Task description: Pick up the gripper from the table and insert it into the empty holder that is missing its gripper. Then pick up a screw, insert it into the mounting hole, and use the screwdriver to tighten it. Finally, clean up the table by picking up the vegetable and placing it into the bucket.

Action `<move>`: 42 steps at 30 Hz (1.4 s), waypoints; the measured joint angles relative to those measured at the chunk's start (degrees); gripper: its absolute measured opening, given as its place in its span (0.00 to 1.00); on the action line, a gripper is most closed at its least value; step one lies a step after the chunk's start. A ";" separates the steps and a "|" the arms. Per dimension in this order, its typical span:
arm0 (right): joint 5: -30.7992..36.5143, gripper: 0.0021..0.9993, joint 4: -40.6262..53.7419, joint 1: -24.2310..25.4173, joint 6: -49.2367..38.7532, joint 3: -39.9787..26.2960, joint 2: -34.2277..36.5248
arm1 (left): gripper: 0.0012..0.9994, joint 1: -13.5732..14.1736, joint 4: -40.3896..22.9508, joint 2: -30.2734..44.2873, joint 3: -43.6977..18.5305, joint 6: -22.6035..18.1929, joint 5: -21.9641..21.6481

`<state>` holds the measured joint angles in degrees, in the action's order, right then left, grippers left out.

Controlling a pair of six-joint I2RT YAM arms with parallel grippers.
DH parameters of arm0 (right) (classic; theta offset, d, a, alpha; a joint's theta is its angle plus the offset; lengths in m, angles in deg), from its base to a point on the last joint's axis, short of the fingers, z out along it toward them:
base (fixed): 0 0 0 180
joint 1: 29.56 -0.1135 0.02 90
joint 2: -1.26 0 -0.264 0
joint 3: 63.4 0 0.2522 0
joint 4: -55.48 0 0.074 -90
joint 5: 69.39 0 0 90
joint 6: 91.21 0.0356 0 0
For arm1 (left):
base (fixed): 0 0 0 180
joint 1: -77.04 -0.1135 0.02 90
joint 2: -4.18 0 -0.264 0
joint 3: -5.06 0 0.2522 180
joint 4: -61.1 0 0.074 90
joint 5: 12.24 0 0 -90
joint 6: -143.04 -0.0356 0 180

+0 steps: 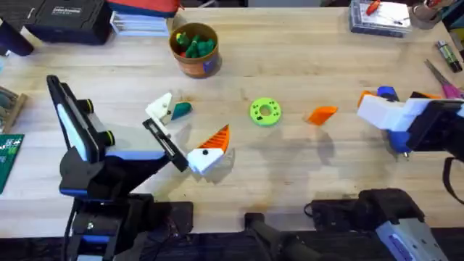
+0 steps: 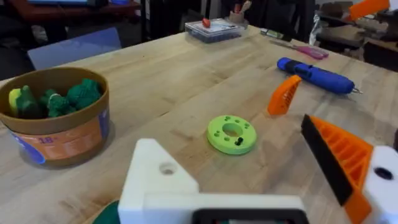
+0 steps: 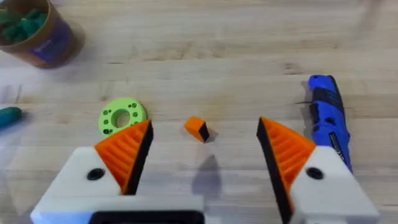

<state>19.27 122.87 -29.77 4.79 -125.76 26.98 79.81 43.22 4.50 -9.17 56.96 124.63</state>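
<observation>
The orange gripper wedge (image 1: 321, 114) lies on the table (image 1: 290, 174), right of a green disc (image 1: 265, 112). My right gripper (image 1: 366, 109) hovers open just right of it; in the right wrist view the wedge (image 3: 197, 129) sits ahead of the two orange-padded fingers (image 3: 127, 152). The blue screwdriver (image 3: 328, 118) lies beside that gripper. My left gripper (image 1: 190, 119) is open; one finger is the bare white holder (image 2: 158, 180), the other carries an orange pad (image 2: 345, 158). The dark green vegetable (image 1: 181, 110) lies next to the holder. The bucket (image 1: 194, 49) stands behind.
The green disc (image 2: 231, 134) has holes, with a small dark piece in one. Pink-handled scissors (image 1: 444, 81) and a clear box (image 1: 378, 16) sit at the back right, and black and white cases (image 1: 69, 18) at the back left. The bucket holds several green toys.
</observation>
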 joint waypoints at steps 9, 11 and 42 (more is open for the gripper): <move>0.00 1.00 0.01 0.00 0.02 0.00 0.00 | 0.99 0.00 -0.04 0.00 0.00 0.00 0.51; 0.00 0.99 0.00 0.00 0.00 0.00 0.00 | 0.99 0.00 -0.04 0.00 0.00 0.00 0.51; -1.77 0.99 0.08 0.00 -0.29 -0.21 1.16 | 0.99 0.00 -1.01 0.00 0.00 3.71 10.41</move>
<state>17.49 122.95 -29.77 4.50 -125.97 28.13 79.81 42.22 4.50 -9.17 60.67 135.03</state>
